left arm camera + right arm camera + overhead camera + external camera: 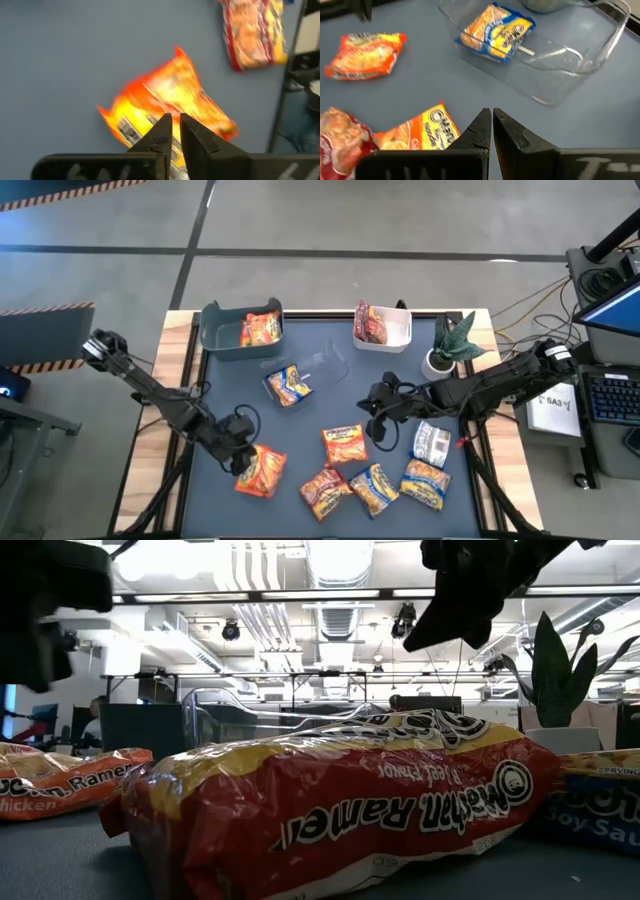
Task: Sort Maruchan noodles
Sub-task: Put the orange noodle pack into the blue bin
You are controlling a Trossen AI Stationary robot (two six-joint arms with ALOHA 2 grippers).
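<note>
While the left gripper (243,463) is positioned at the near-left part of the mat (230,395), its fingers are seen nearly closed in the left wrist view, directly over an orange packet (167,112). Whether the packet's edge is pinched cannot be told. A thin crinkly film is judged likely to slip from so narrow a bite, and the packet could drop short of its bin.

The right gripper (378,402) hovers near the mat's centre with its fingers almost together and nothing between them. A second orange packet (344,444) lies just beside it, so an unplanned nudge is possible. Both arms reach toward the mat's middle, and a crossing of their paths is a further risk.

Remaining packets are located as follows:
- Five are clustered along the near edge, toward the near-right corner.
- One blue-yellow packet (501,33) lies in the clear bin (580,55) at mid-mat.
- Orange packets sit in the teal bin (222,330) at the far-left corner.
- A dark red one stands in the white bin (395,330) at the far edge.

A plant (452,345) stands by the far-right corner and could be struck by the right arm.

In the low view, "Maruchan Ramen" is read upside down on a red packet (340,815). "Ramen" and "Chicken" are read on the orange one beside it, and "Soy Sau" on a blue one.
</note>
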